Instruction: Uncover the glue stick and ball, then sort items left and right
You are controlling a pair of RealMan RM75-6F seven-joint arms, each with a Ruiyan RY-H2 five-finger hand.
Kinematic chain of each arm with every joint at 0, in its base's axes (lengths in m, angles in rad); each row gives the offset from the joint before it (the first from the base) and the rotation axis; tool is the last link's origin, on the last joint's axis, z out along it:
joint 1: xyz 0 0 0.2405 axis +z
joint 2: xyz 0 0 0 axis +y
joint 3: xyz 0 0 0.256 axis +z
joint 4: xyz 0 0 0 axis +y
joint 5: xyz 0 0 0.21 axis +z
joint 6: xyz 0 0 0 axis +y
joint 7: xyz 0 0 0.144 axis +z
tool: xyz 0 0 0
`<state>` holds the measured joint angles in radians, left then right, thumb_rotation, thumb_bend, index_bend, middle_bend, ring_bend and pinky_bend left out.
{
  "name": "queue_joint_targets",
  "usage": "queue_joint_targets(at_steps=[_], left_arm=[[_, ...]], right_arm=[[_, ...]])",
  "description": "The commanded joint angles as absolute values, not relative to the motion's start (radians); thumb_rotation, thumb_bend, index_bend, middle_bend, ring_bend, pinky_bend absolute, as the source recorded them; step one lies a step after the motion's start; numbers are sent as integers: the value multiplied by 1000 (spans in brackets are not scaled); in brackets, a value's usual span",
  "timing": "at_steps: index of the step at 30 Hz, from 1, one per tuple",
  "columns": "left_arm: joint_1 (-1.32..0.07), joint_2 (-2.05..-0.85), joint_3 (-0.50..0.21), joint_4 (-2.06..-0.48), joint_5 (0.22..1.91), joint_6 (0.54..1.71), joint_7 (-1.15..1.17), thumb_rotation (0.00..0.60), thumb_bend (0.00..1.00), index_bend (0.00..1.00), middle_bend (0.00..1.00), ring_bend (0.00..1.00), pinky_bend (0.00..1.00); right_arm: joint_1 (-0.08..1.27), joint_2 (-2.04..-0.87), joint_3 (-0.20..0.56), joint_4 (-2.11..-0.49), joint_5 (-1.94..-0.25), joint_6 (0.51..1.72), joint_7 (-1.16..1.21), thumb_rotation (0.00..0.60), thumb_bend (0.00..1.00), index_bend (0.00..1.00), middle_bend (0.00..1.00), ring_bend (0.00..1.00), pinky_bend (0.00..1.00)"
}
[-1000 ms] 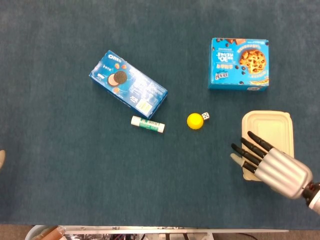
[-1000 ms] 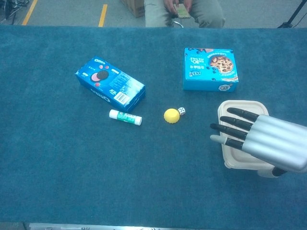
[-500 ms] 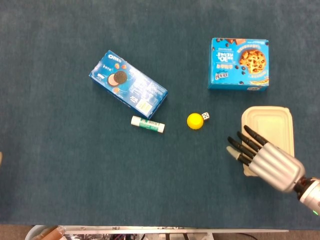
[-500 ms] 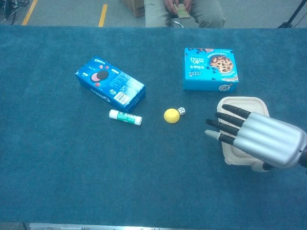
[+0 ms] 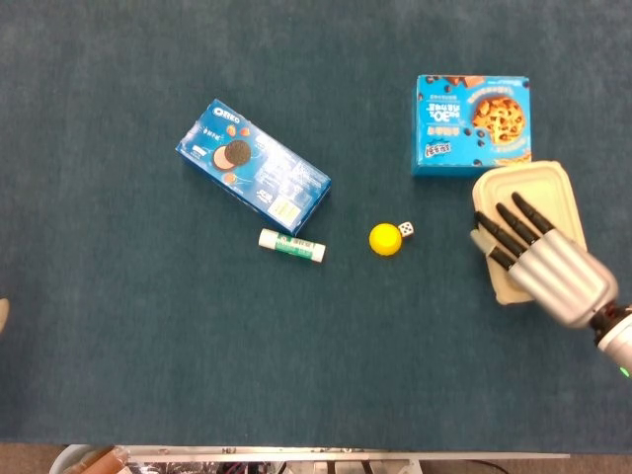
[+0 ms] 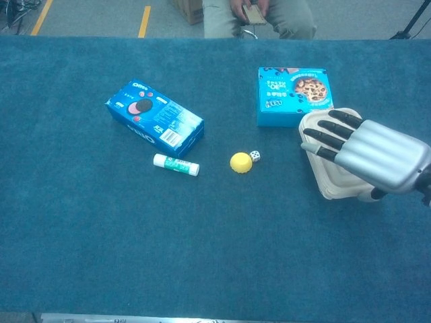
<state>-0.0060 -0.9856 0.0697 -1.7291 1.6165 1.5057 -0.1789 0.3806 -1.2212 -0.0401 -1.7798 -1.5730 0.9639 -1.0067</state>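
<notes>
**Uncovering looked finished; the sorting was still to do**

The white-and-green glue stick [image 5: 291,245] and the small yellow ball [image 5: 385,239] both lay bare on the dark blue cloth counter [image 5: 118,326], near the middle, with nothing over them. I judged the uncovering part of my task done. The glue stick sat just below the near corner of the blue Oreo biscuit box [image 5: 253,165], close to it but apart. The ball sat to its right, with a little white die [image 5: 406,229] just beside it.

The sorting had not begun as far as I could see: ball, glue stick and die were together in the middle, the Oreo box left of centre, and the light blue chocolate-chip cookie box [image 5: 473,125] right of centre.

My right hand [image 5: 536,259] held the beige moulded-pulp clamshell container [image 5: 523,193], fingers stretched over its top, and the chest view showed it lying flat, just beside the cookie box. My thumb showed at the container's near side, but the grip underneath I could not make out. Whether anything lay inside the container I could not tell either. Both boxes were closed.

My left hand was out of both views, but for a fingertip at the head view's left edge.
</notes>
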Motion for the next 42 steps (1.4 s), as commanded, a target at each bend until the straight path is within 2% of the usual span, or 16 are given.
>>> queue_joint_targets(at_steps=[1,18,32,42], left_arm=[[-8,-986,69,-1730,1617,1504,-177,600,342,249,134,37,44],[-21,-990,68,-1741,1615,1487,-160,600,342,249,134,37,44],[-31,-994,65,-1743,1619,1481,-154,600,342,249,134,37,44],[-30,-989,64,-1752,1618,1487,-146,600,342,249,134,37,44]], right_arm=[[387,-1217,-22,-1764,-1529,964,-1020,514,0,0,0,0,0],[423,-1215,36,-1684,-1348,994,-1012,555,0,0,0,0,0],[444,-1166,17,-1709,-1281,1004,-996,589,0,0,0,0,0],[448,-1065,-40,-1819,-1361,989,-884,589,0,0,0,0,0]])
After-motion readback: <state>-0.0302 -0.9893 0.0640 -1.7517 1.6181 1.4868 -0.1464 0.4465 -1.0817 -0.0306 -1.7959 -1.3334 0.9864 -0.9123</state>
